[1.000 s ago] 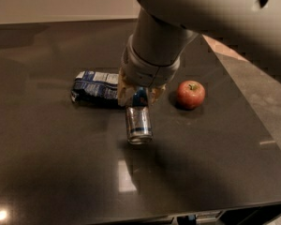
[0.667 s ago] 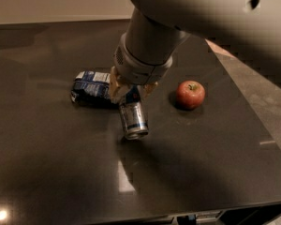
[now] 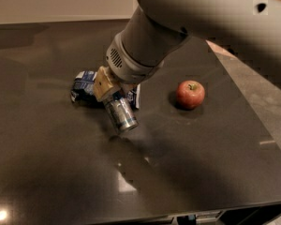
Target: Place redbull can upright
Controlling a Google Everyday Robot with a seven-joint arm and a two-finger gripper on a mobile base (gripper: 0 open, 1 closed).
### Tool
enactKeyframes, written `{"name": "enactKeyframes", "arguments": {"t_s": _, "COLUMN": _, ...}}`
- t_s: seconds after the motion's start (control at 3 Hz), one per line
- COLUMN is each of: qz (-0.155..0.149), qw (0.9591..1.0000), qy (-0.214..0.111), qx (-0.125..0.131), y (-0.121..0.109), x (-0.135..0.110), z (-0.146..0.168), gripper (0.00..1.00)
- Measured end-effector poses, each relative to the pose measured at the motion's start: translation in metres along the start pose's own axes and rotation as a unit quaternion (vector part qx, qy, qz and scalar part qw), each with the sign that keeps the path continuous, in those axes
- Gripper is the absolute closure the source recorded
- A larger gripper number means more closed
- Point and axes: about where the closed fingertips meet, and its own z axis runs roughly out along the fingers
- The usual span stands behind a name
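The redbull can [image 3: 121, 115] is a slim silver and blue can, held tilted with its shiny lower end near the dark tabletop [image 3: 61, 172]. My gripper [image 3: 111, 93] is shut on the can's upper part, coming down from the big grey arm [image 3: 145, 46] that fills the upper middle of the view. The can's top end is hidden by the gripper.
A flat blue and white snack bag [image 3: 83, 86] lies just behind and left of the can, partly hidden by the gripper. A red apple [image 3: 190, 94] sits to the right. The table's right edge [image 3: 253, 107] borders a lighter floor.
The arm has swung a little to the left with the can in the gripper. The can's lower end now points down and to the right.
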Motion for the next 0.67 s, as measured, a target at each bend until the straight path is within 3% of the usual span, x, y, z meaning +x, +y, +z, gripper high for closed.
{"name": "enactKeyframes", "arguments": {"t_s": 0.33, "qz": -0.059, "qw": 0.9967, "qy": 0.033, "qx": 0.045, "y": -0.018, "x": 0.004, "z": -0.001, "gripper": 1.00}}
{"name": "enactKeyframes", "arguments": {"t_s": 0.67, "qz": -0.125, "qw": 0.9875, "qy": 0.062, "qx": 0.074, "y": -0.033, "x": 0.007, "z": -0.005, "gripper": 1.00}}
